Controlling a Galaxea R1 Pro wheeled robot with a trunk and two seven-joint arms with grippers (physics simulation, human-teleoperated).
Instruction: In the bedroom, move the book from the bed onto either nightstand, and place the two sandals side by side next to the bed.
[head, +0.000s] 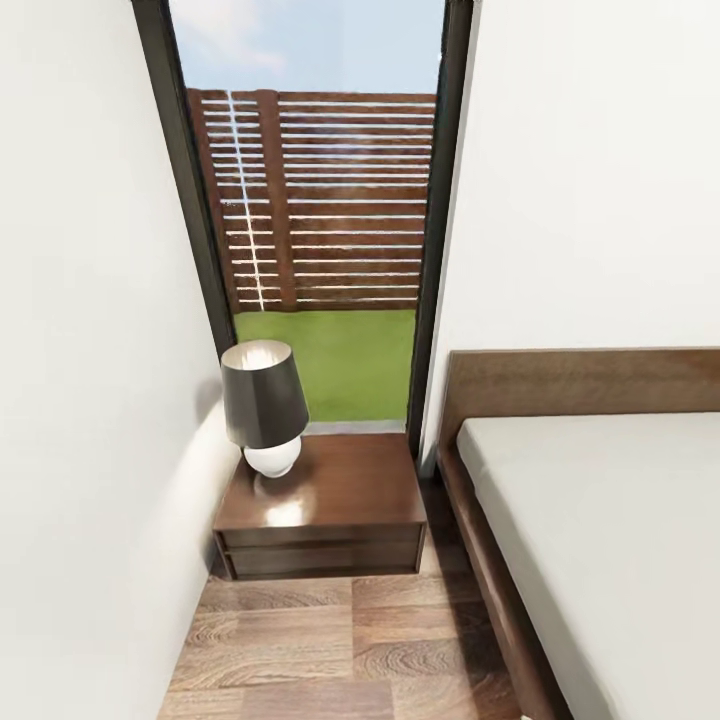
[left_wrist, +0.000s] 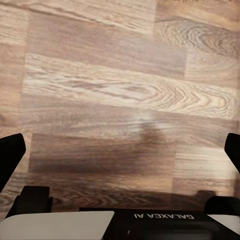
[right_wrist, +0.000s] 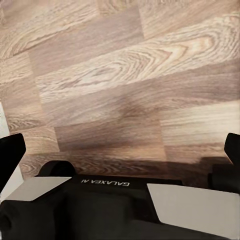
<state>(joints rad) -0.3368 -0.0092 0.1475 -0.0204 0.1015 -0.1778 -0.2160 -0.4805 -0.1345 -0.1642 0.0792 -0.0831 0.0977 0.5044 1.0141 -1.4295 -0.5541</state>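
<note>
From the head view, a nightstand (head: 320, 505) sits on the wood-plank floor (head: 300, 650) against the tall dark-framed window (head: 310, 220), with a white wall at its left. A lamp (head: 263, 405) with a dark shade stands on its glossy top, toward the wall side. The bed (head: 600, 540) lies just beside the nightstand, its grey mattress bare where visible. In the left wrist view, the left gripper (left_wrist: 120, 150) hangs over bare planks, fingers spread wide, holding nothing. In the right wrist view, the right gripper (right_wrist: 120, 150) is likewise spread wide and empty above the floor.
</note>
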